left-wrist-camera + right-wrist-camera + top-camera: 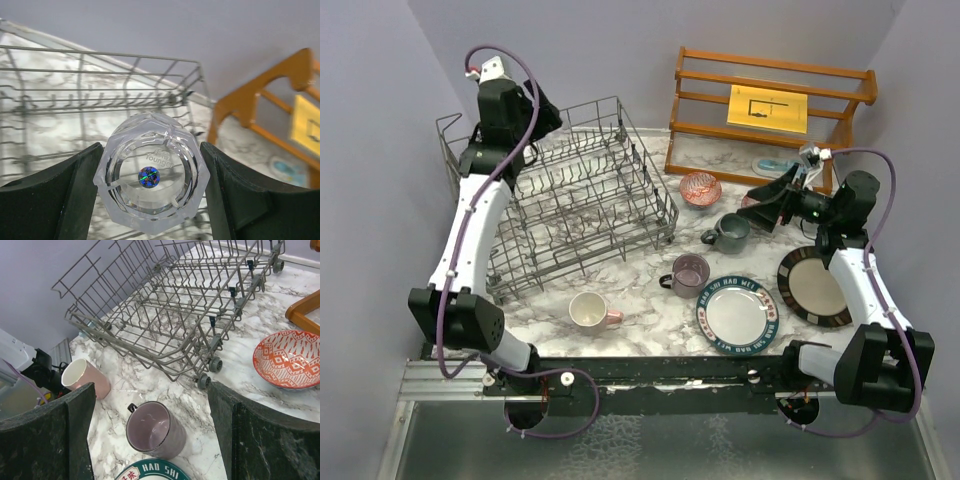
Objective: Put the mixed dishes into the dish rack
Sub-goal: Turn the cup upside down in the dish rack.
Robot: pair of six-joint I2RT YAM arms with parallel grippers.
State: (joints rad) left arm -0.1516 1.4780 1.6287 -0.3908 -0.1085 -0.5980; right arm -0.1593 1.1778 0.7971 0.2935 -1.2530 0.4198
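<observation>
My left gripper (152, 172) is shut on a clear glass (150, 175), whose base faces the camera, and holds it above the grey wire dish rack (60, 100). In the top view the left gripper (542, 120) hangs over the far left part of the rack (585, 195). My right gripper (760, 203) stands open above the table, near a grey mug (730, 232), with nothing between its fingers. Below it in the right wrist view lies a mauve mug (155, 430). A pink mug (592, 312), a red-patterned bowl (700, 188), a lettered plate (736, 313) and a dark-rimmed beige plate (813, 287) rest on the marble.
An orange-brown wooden shelf (770, 105) with a yellow card stands at the back right, with a light-blue flat item (775, 165) at its foot. The rack's wheeled right edge (207, 372) runs close to the mauve mug and the bowl (287, 360).
</observation>
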